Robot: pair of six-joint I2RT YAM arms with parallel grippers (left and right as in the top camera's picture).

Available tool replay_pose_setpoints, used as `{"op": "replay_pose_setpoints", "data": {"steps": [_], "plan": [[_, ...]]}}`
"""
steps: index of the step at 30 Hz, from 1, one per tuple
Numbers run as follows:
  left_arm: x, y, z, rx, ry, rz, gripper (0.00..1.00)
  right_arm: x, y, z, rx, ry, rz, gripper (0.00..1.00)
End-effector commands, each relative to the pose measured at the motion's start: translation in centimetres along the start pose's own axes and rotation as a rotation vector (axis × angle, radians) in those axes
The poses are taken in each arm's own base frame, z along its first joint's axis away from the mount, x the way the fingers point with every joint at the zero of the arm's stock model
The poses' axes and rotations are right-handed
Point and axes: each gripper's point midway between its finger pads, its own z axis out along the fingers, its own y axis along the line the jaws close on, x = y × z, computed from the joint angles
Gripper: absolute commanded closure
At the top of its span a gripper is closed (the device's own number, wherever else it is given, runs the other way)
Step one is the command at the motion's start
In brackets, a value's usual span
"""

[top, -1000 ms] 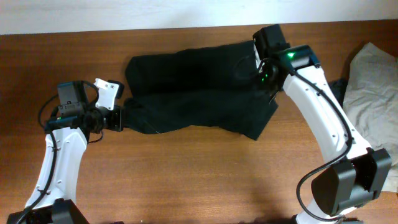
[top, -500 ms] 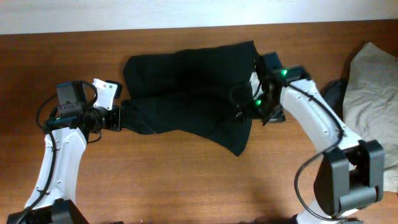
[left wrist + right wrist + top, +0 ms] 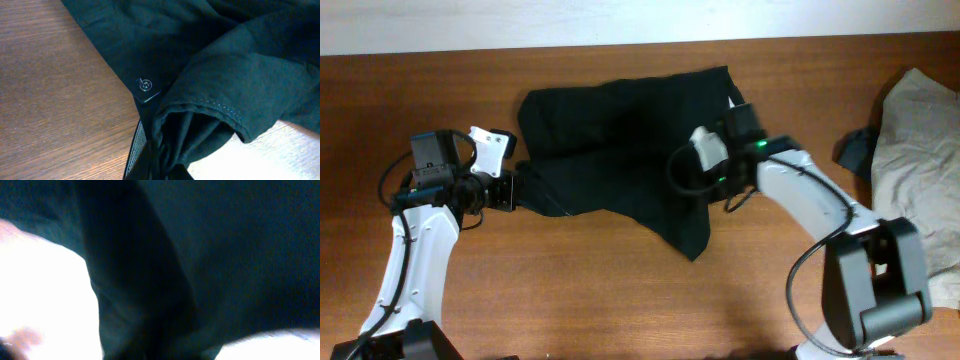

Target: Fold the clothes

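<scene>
1. Shorts (image 3: 610, 130) lie mid-counter (image 3: 620, 310), black, spread wide but rumpled, with the upper edge near the far side.
2. Change: a second ago the right arm was up at the far right corner of the fabric. It has since swung down and inward, and the right claw (image 3: 705, 180) now sits over the right half of the shorts.
3. The fabric went with it. The right edge has shifted left, and the lower right corner now hangs lower and closer to centre as a pointed flap.
4. Right claw state: nearly closed. The wrist view is mostly blurred dark cloth with the fingers barely distinguishable, and from overhead the wrist hides them.
5. Left claw (image 3: 517, 190) hasn't moved. It is clamped on the left edge of the shorts, and its wrist view shows bunched cloth at the bottom, with a snap (image 3: 145, 85) just above it.
6. Read: this looks like the right side being lowered to spread the shorts out (anchored on the left). It isn't flat yet, and the layers are skewed.
7. The pale cloth (image 3: 920, 120) and the dark object (image 3: 855, 150) at far right are well apart from the shorts and not involved.
</scene>
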Motion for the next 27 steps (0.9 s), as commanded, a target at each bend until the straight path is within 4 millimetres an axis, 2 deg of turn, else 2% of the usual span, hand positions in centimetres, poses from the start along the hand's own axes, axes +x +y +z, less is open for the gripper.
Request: {"op": "replay_pose_setpoints", "data": {"steps": [1,4,5,9,12,16,21,22,23,24,25,27], "plan": [[-0.2,0.1,-0.5,-0.013,-0.009,-0.008,0.97,1.5,-1.8,0.3,0.282,0.060,-0.038,0.96],[-0.1,0.1,-0.5,-0.012,-0.004,-0.011,0.97,3.9,-2.7,0.1,0.352,0.164,-0.024,0.96],[0.0,0.1,-0.5,-0.013,-0.002,-0.012,0.97,5.5,-4.0,-0.9,0.441,0.215,0.056,0.96],[0.5,1.1,-0.6,-0.069,0.023,-0.031,0.97,7.6,-6.8,-5.0,0.707,0.279,0.207,0.96],[0.8,1.8,-0.6,-0.117,0.040,-0.083,0.97,7.4,-7.7,-8.2,0.853,0.276,0.255,0.96],[2.4,1.3,-0.7,-0.100,0.103,-0.119,0.97,6.8,-7.0,-9.1,0.831,0.281,0.251,0.96],[4.8,1.7,-1.2,-0.150,0.206,-0.149,0.97,6.3,-7.2,-9.6,0.825,0.285,0.225,0.96],[5.0,2.2,-1.3,-0.182,0.214,-0.173,0.89,6.1,-7.3,-9.9,0.824,0.279,0.235,0.96],[5.1,2.6,-1.4,-0.210,0.215,-0.198,0.55,6.0,-7.4,-10.1,0.822,0.276,0.243,0.96],[5.1,2.9,-1.4,-0.226,0.211,-0.219,0.35,5.8,-7.6,-10.4,0.821,0.271,0.253,0.96],[4.9,2.8,-1.4,-0.222,0.203,-0.238,0.02,5.6,-7.6,-10.8,0.821,0.267,0.261,0.96],[3.9,1.5,-1.0,-0.136,0.162,-0.241,0.01,5.3,-7.7,-11.4,0.817,0.261,0.275,0.96]]}}
